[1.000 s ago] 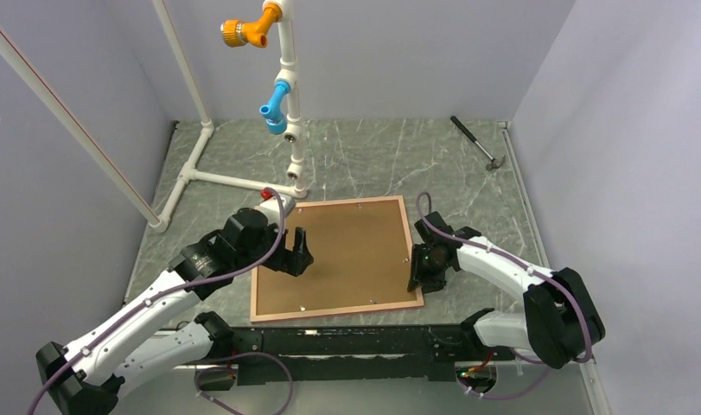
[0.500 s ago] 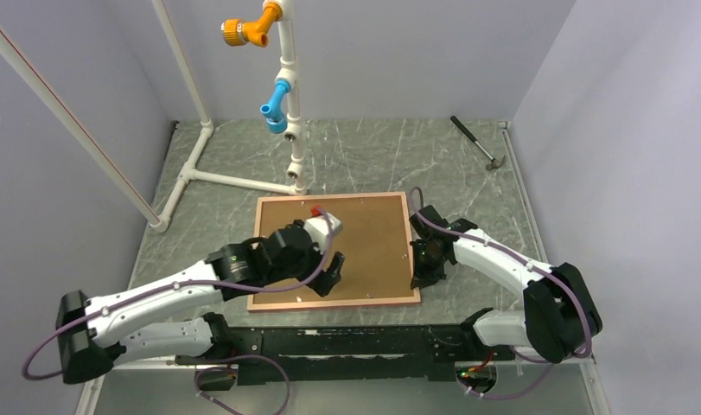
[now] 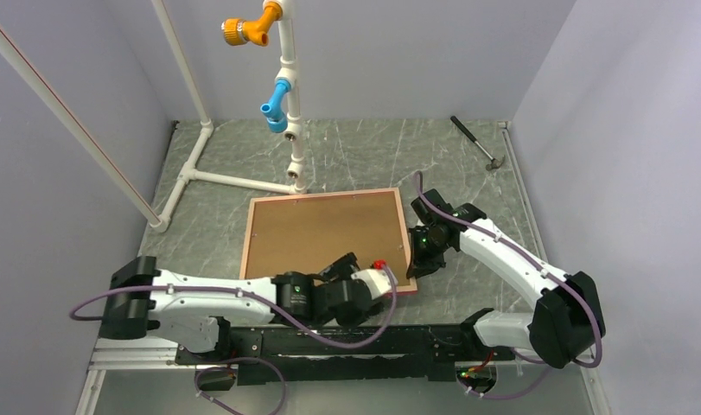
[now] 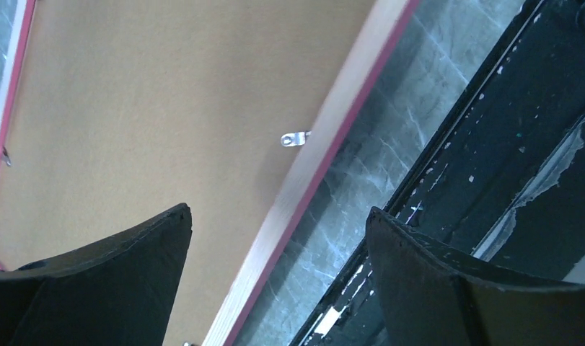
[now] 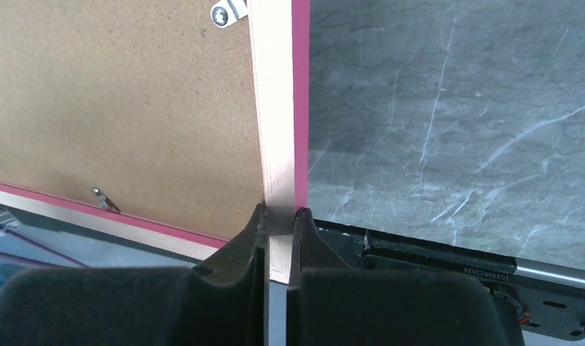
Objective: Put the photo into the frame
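Frame (image 3: 328, 195) is face down, near side held up off the counter (image 3: 364, 156), now skewed leftward, right pincer (image 5: 278, 216) clamped on its right rail, left pincer (image 4: 275, 216) swung wide-open over its near rail; photo unseen, presumably already under the backing.

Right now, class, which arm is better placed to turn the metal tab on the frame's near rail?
Left, probably. The left gripper is open above the frame's near rail, the metal tab showing between its fingers. The right gripper is shut on the frame's right rail, so it is occupied.
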Motion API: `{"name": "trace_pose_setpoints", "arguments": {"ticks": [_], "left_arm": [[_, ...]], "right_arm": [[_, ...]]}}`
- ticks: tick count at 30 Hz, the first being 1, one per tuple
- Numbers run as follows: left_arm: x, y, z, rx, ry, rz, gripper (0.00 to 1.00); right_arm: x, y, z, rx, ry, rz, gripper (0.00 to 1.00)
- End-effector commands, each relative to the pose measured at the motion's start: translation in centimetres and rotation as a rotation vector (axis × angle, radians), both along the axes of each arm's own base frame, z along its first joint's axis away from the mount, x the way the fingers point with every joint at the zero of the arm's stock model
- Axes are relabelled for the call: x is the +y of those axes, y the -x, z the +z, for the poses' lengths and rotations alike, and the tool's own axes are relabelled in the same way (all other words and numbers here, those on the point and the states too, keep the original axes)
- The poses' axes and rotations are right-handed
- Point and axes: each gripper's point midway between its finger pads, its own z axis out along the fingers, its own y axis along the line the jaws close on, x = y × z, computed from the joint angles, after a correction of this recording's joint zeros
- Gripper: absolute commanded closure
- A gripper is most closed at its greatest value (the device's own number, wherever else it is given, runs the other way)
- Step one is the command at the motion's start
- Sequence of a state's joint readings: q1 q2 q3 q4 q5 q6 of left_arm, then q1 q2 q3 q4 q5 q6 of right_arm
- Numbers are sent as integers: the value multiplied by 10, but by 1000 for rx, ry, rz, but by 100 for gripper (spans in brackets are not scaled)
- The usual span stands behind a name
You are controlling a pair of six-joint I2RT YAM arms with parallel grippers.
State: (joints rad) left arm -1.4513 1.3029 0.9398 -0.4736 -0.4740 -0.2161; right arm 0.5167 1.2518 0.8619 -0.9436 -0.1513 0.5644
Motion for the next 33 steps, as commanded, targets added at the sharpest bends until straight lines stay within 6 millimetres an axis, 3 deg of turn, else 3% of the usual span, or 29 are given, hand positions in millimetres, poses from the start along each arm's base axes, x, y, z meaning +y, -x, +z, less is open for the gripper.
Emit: {"name": "trace_pose_setpoints", "arguments": {"ticks": [1, 7, 18, 25, 29, 33], "left_arm": [[-16, 3, 8, -147, -48, 0, 8], [-13, 8, -17, -247, -195, 45, 5], [8, -28, -21, -441, -388, 203, 11], [13, -42, -7, -507, -433, 249, 34], [15, -42, -3, -509, -433, 248, 54], [19, -43, 4, -514, -428, 266, 81]], "right_arm": [[27, -16, 47, -92, -162, 14, 100], [33, -14, 62, -91, -207, 42, 100], [38, -2, 75, -72, -261, 71, 100], [37, -1, 72, -68, -257, 70, 100], [37, -3, 73, -80, -258, 68, 100], [42, -8, 85, -126, -297, 79, 100]]}}
